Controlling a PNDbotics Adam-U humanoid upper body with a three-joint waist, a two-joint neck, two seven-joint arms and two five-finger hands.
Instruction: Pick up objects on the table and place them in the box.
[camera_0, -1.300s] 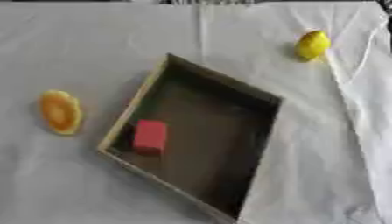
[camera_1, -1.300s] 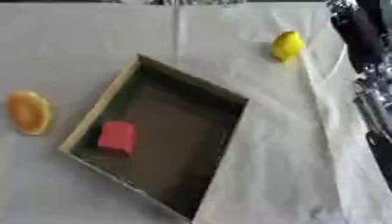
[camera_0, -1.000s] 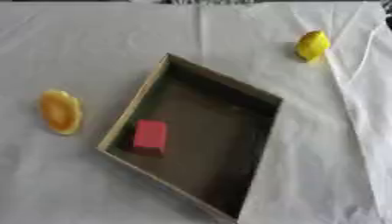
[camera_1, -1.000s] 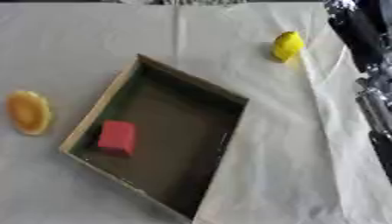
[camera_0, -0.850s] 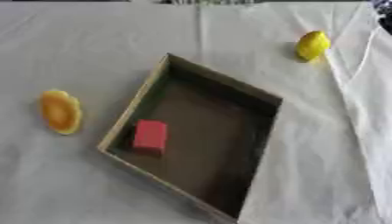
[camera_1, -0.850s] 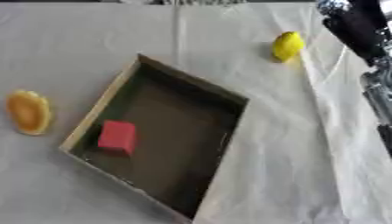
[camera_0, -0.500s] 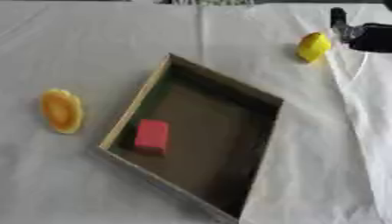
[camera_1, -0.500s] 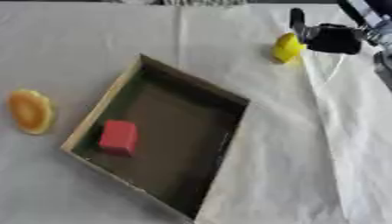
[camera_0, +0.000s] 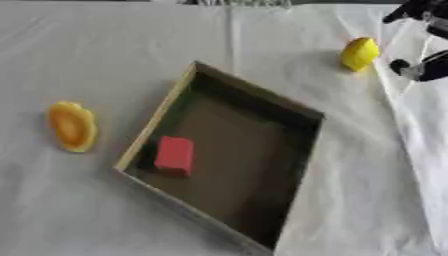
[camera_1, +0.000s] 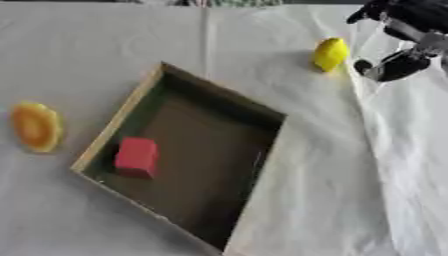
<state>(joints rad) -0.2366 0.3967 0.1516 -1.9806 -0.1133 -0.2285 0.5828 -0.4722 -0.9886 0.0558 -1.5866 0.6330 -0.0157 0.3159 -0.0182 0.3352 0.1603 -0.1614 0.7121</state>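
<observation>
Small yellow lemon-shaped object (camera_1: 331, 54) lies on the white-cloth-covered tabletop (camera_1: 105, 55), at the far right, well apart from the box. Right hand (camera_1: 404, 30), black with silver parts, enters from the upper right corner and sits just to the right of the yellow object. One dark finger (camera_1: 369, 11) reaches out above and to the right of it; a second dark digit (camera_1: 388, 67) points toward it from the lower right. The fingers (camera_0: 418, 70) are spread apart with a gap between them, holding nothing; the yellow object sits just left of that gap, not between them. Contact cannot be made out.

Shallow rectangular wooden box with a dark inside (camera_0: 166, 107) lies at centre, turned askew on the cloth. One red block (camera_0: 175, 155) rests inside, in the near-left corner.

One flat orange oval object (camera_0: 71, 125) lies on the cloth to the left of the box, apart from its wall.

Count: one yellow object, one orange object, one red block, one box. Left hand not seen.
</observation>
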